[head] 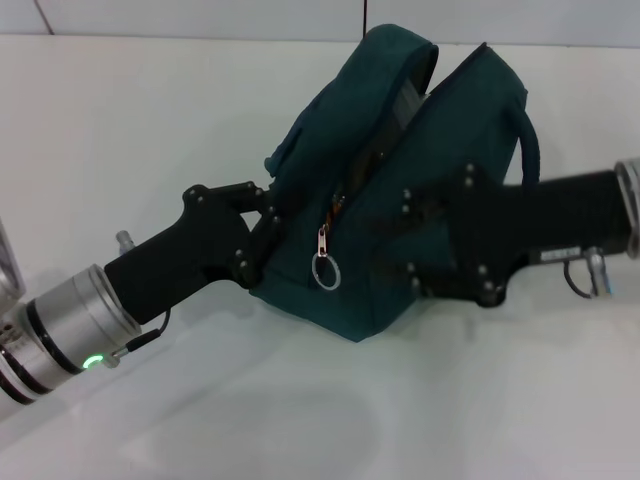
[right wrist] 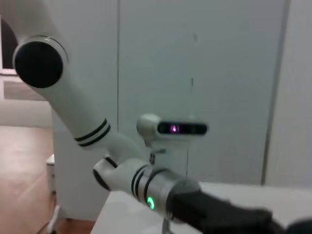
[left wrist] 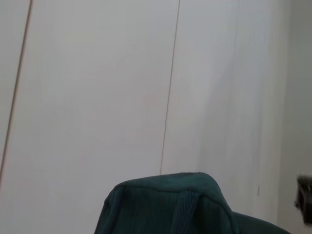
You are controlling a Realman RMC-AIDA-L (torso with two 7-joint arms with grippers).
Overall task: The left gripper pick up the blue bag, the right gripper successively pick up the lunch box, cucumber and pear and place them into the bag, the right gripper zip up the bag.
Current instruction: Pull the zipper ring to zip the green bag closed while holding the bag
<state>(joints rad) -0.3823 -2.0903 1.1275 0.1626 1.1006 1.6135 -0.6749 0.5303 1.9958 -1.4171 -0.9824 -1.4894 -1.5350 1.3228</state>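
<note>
A dark teal fabric bag (head: 400,190) sits in the centre of the head view, on a white table (head: 150,130). It stands tilted, its top leaning toward the upper right of the frame. The zipper runs up its middle and is open along the upper part, leaving a dark gap between two flaps. A metal ring pull (head: 326,271) hangs at the lower end of the zipper, just left of centre. A rope-like handle (head: 531,140) loops down the bag's right side.

The left gripper (head: 268,228) reaches in from the lower left of the frame, its black fingertips pressed into the bag's left edge and apparently pinching the cloth. The right gripper (head: 440,235) comes in from the right edge, its dark fingers moving in front of the bag's right face. They are opening, not clamped on the fabric.

No lunch box, cucumber or pear is visible on the table; a pale shape shows inside the opening, but it is too dim to name.

The bag looks soft and floppy, likely to sag and fold where gripped, so it probably needs steadying at one end. The ring pull looks like the best place to grasp for zipping: small, rigid, and free-hanging.
</note>
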